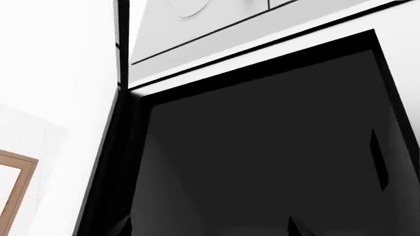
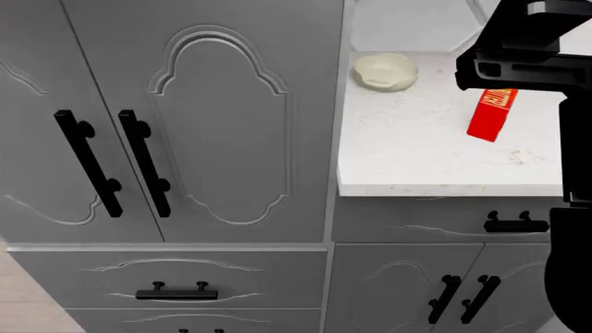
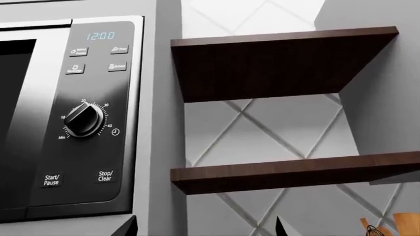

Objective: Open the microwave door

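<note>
Microwave (image 3: 66, 118) control panel (image 3: 92, 113) sits just beside the wooden shelves (image 3: 282, 64); whether either arm's fingers are wide or narrow cannot be told

The microwave (image 3: 72, 118) has a glossy black control panel (image 3: 92, 113) beside a brushed-metal-looking frame. The two wall shelves (image 3: 276, 64) look like dark matt wood. The countertop (image 2: 434, 146) is pale speckled stone, the cabinet doors (image 2: 185, 118) matt grey with smooth black handles (image 2: 143, 163).
</note>
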Controlling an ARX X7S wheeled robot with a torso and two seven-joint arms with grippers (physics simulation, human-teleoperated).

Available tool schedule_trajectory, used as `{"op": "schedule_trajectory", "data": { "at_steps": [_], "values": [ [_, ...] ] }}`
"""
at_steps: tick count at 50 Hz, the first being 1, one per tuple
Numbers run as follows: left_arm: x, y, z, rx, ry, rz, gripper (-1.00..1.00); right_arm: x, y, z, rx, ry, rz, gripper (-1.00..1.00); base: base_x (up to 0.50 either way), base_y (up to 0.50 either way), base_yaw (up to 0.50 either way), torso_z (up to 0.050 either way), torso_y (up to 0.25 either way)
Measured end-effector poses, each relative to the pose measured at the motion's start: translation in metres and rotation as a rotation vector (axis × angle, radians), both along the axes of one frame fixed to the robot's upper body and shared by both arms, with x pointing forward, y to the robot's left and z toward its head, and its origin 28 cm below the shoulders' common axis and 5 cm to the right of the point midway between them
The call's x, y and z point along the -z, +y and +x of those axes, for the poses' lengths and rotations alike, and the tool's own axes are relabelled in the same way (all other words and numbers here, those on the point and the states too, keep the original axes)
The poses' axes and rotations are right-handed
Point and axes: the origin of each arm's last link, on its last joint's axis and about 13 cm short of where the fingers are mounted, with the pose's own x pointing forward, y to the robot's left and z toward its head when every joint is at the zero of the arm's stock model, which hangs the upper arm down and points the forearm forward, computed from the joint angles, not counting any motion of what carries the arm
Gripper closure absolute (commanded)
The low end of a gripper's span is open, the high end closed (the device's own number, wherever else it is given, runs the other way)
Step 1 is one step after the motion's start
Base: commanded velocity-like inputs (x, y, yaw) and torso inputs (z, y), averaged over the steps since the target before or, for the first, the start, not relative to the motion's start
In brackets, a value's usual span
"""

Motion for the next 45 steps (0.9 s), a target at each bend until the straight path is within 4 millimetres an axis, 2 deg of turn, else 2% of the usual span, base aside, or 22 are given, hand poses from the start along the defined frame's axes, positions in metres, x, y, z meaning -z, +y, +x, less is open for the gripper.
{"op": "schedule_trajectory", "data": {
  "at_steps": [18, 33, 45],
  "values": [
    [-0.008, 0.024, -0.008, -0.095, 0.025, 0.000, -1.00, -0.002, 0.001, 0.000, -0.002, -0.002, -0.002, -1.00, 0.00, 0.00, 0.00, 0.000, 0.000],
    [-0.026, 0.050, -0.044, -0.191, 0.006, -0.008, -1.00, -0.002, 0.002, 0.000, -0.008, -0.005, -0.003, -1.00, 0.00, 0.00, 0.00, 0.000, 0.000],
    [-0.028, 0.072, -0.059, -0.268, 0.051, -0.028, -1.00, -0.003, 0.003, -0.001, -0.011, -0.007, -0.005, -1.00, 0.00, 0.00, 0.00, 0.000, 0.000]
  ]
}}
